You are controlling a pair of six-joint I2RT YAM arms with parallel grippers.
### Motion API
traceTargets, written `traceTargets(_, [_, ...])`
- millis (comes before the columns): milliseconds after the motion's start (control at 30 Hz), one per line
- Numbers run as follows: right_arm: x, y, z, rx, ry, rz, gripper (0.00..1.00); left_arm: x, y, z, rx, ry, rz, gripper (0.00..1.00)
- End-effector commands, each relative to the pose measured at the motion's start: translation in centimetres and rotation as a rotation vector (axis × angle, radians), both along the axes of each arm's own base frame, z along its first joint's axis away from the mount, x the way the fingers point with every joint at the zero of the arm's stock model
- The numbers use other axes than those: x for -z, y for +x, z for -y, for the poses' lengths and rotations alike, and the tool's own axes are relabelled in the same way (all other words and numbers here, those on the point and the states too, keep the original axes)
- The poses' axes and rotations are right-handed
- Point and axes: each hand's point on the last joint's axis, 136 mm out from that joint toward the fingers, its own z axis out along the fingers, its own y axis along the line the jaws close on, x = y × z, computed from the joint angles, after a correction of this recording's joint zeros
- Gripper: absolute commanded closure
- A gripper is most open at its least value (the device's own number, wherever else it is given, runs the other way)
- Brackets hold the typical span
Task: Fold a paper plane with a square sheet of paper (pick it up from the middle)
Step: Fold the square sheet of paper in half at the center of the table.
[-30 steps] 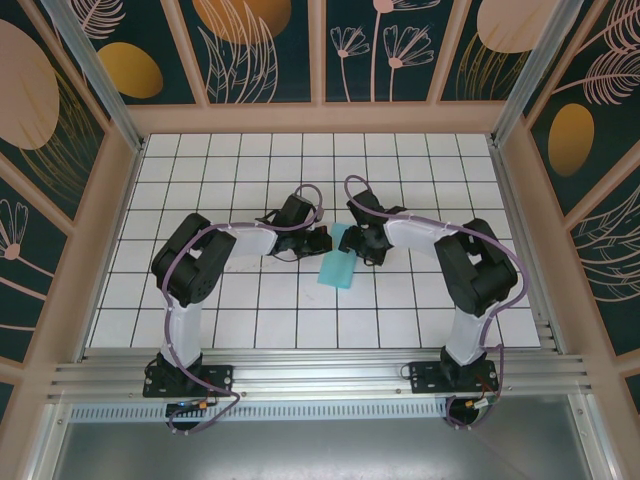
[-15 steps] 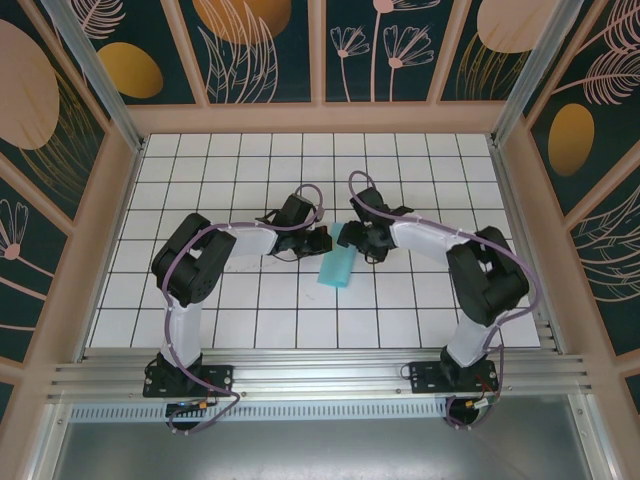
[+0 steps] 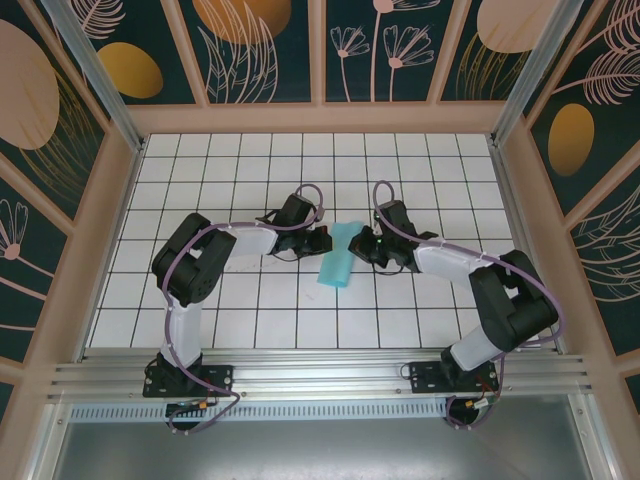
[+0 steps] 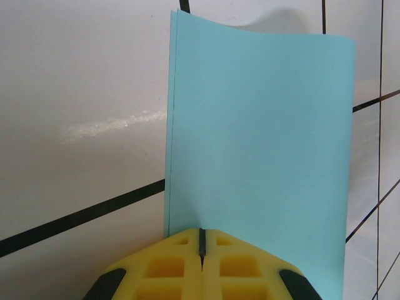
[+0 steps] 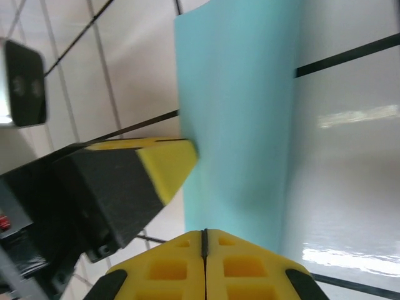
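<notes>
The paper (image 3: 337, 258) lies on the table (image 3: 250, 300) right in the middle, a narrow doubled strip, and both arms reach in on it. Its long axis runs near to far across the table, the far end leaning a touch to the right. The left gripper (image 3: 322, 238) sits at the strip's left long edge, up toward the far end. The right gripper (image 3: 363, 244) sits just opposite, at the right long edge. So the strip lies between the two tips, most of its length trailing back toward the arm bases.

Left gripper: jaws tight together, and in its wrist view the paper runs straight out ahead from under the tip. Two layers show along one side there. Right gripper: jaws together as well, with the strip stretching away from its tip and the left gripper's yellow tip touching the paper's edge off to one side. The left tip most likely has paper nipped between the pads; whether the right one has any, I cannot tell.

My read: neither arm is clearly nearer. Whatever crease comes next has to follow that long axis, running back from the far end toward the bases.
</notes>
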Motion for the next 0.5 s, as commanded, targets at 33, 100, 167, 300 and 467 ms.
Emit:
traceTargets(33, [-1.6, 0.7, -1.5, -0.029, 0.113, 0.041, 0.93, 4.1, -1.8, -1.7, 0.006, 0.12, -0.082, 1.0])
traceTargets(100, [-1.3, 0.7, -1.3, -0.027, 0.111, 0.039, 0.93, 4.2, -1.8, -1.7, 0.005, 0.122, -0.084, 1.0])
traceTargets(167, [-0.7, 0.5, -1.5, -0.045, 0.12, 0.015, 0.93, 4.2, -1.8, -1.7, 0.006, 0.123, -0.085, 1.0])
traceTargets(300, [0.5, 0.2, -1.4, -0.05, 0.117, -0.011, 0.93, 4.3, -1.8, -1.8, 0.008, 0.128, -0.085, 1.0])
traceTargets(467, [2.6, -0.3, -0.3, -0.033, 0.096, -0.051, 0.92, 4.4, -1.9, -1.8, 0.008, 0.13, -0.089, 1.0])
